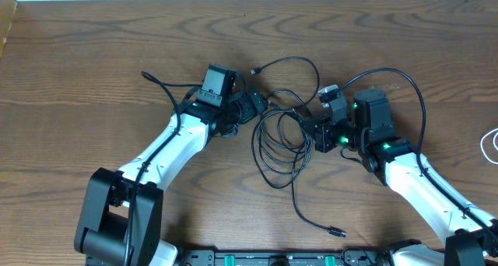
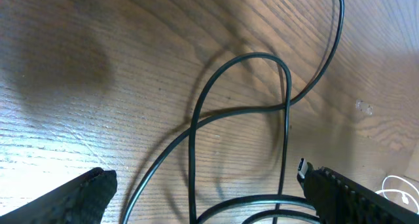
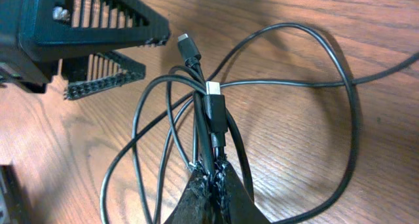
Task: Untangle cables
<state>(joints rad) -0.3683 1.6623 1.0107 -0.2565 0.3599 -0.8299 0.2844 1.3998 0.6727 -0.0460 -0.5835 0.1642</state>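
The right tool [image 3: 211, 175] clenches the black cables [image 3: 216, 109]; the left tool [image 2: 206, 185], released, should pinch one loop and draw it slowly toward the worktop's [image 1: 78, 64] left edge.

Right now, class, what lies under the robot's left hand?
In the left wrist view, looped black cables cross on the bare wooden table below the open left hand. From overhead, the hand itself hides whatever cable lies directly beneath it.

Brown wood-grain table [image 1: 93, 79] carries tangled thin black cables [image 1: 272, 153]; a thin white cable [image 1: 489, 145] lies well right of them.
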